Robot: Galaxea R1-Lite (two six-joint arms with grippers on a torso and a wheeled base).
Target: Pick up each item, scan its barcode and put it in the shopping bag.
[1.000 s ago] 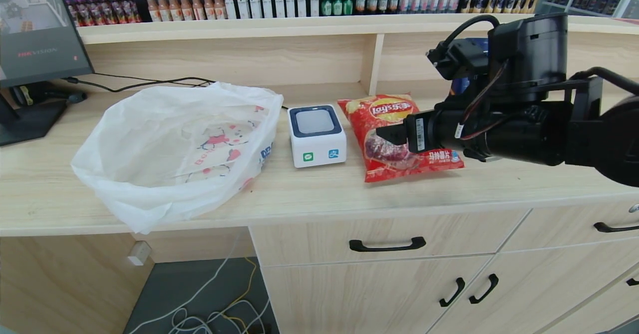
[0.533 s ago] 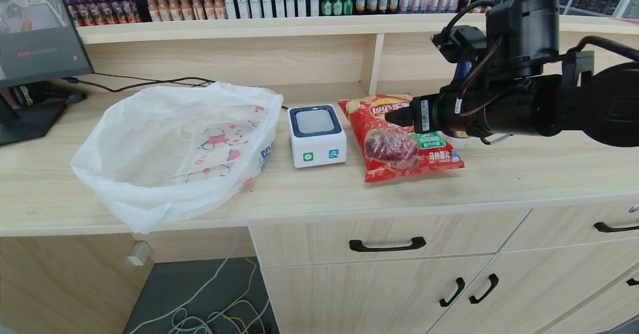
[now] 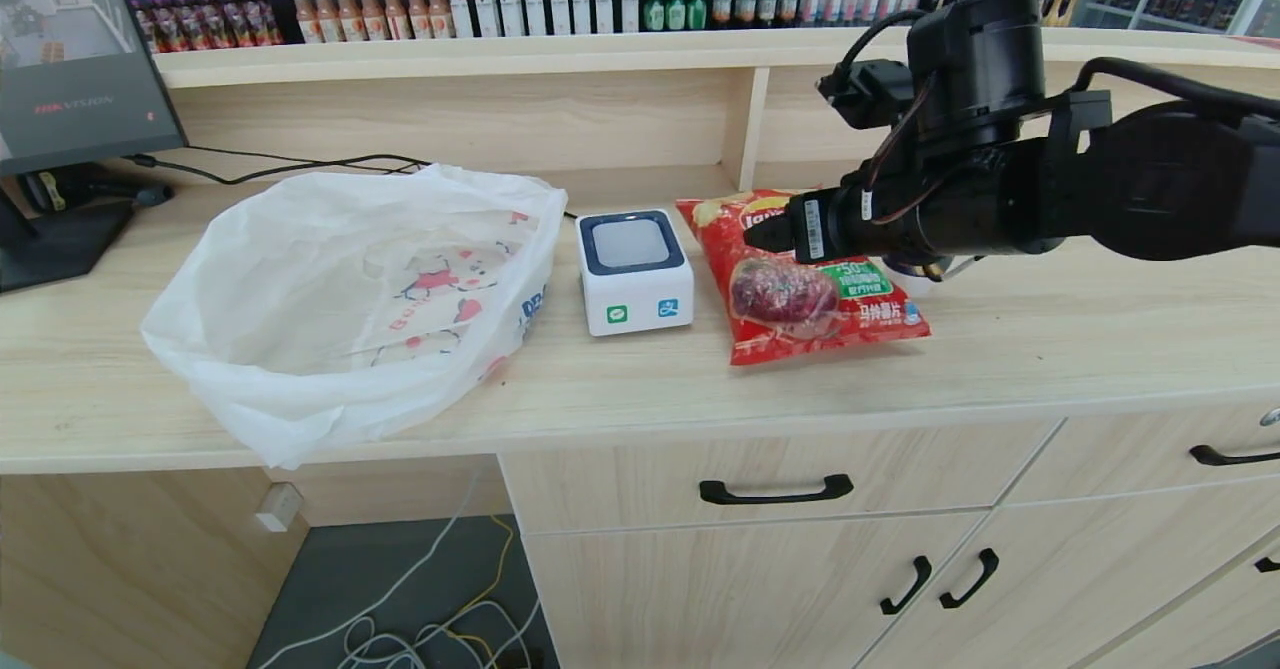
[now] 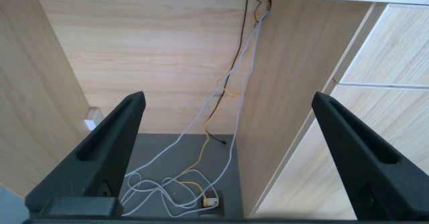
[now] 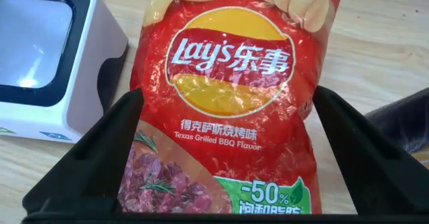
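A red bag of chips (image 3: 800,289) lies flat on the wooden counter, right of the white barcode scanner (image 3: 633,271). My right gripper (image 3: 762,238) hovers over the upper half of the bag, open, with one finger on each side of the chips bag (image 5: 228,110) and nothing held. The scanner (image 5: 47,63) sits close beside the bag. A white plastic shopping bag (image 3: 350,289) lies open on the counter's left part. My left gripper (image 4: 231,157) hangs open below the counter, facing the floor and loose cables.
A monitor (image 3: 70,59) on a stand is at the far left, with a black cable (image 3: 280,164) running along the counter's back. A raised shelf (image 3: 600,54) with several bottles runs behind. Drawers with black handles (image 3: 775,492) are below the counter edge.
My right arm has moved left and toward the back of the counter, bringing its open gripper from the bag's lower half to its upper half. The chips, scanner and shopping bag stayed put.
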